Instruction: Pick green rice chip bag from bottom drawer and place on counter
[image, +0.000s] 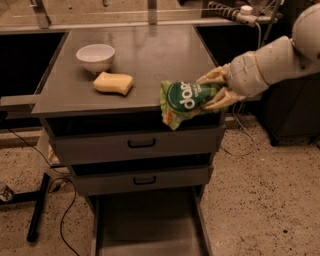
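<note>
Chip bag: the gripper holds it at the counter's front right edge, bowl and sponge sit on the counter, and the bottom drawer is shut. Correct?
No. The bottom drawer is pulled open, not shut; the camera view shows it. The rest holds: the gripper grips the chip bag at the counter's front right edge, bowl and sponge on the counter.

Speckled floor (260, 200) is spreading below the worktop's (150, 55) front edge; the gripper (208, 93) is clasping the green rice chip bag (184, 101) at its front-right corner.
</note>
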